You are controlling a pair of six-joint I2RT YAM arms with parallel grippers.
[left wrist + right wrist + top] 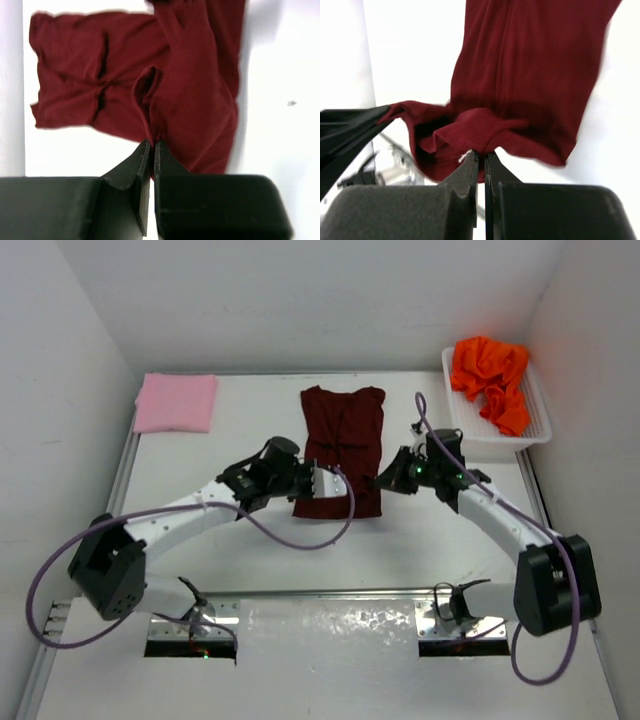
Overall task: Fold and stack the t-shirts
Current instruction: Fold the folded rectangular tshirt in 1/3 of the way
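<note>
The dark maroon t-shirt (342,445) lies folded lengthwise in the middle of the table, its near end lifted. My left gripper (318,483) is shut on its near left edge, and the pinched cloth (159,131) shows at the fingertips in the left wrist view. My right gripper (382,480) is shut on its near right edge, with a bunch of cloth (480,135) at the tips. The light pink t-shirt (176,402) lies folded at the far left. The bright orange t-shirt (492,375) lies crumpled in the white basket (535,430).
The white lattice basket stands at the far right by the wall. White walls close in the table on the left, back and right. A purple cable (300,538) loops over the table below the maroon shirt.
</note>
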